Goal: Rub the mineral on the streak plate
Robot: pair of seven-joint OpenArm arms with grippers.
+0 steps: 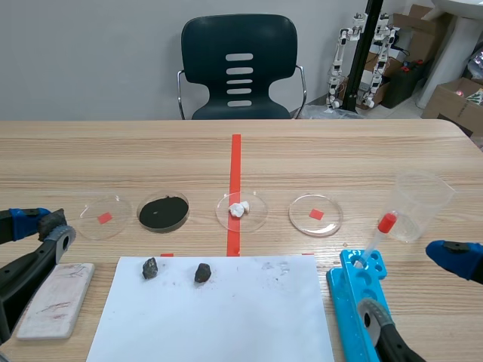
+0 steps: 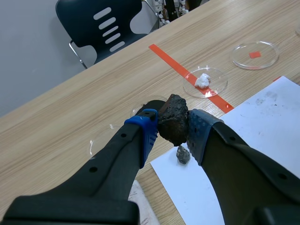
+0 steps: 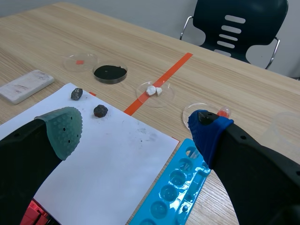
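Observation:
My left gripper (image 2: 171,126) is shut on a dark brown mineral lump (image 2: 174,117), held above the table's left side. In the scene view this gripper (image 1: 44,226) hangs just beyond the white streak plate (image 1: 56,299), which lies flat near the front left edge and carries faint marks. Two more dark minerals (image 1: 150,268) (image 1: 202,272) rest on the far part of the white paper (image 1: 219,313). My right gripper (image 3: 136,129) stands open over the blue well tray and the table to its right, holding nothing. The right wrist view has the streak plate (image 3: 26,86) off to the far left.
A row of petri dishes lies beyond the paper: one with a red square (image 1: 103,217), one with black powder (image 1: 163,212), one with white lumps (image 1: 241,210), another with a red square (image 1: 315,215). A clear cup (image 1: 419,205), a red-capped dropper (image 1: 377,234) and a blue well tray (image 1: 358,298) sit right.

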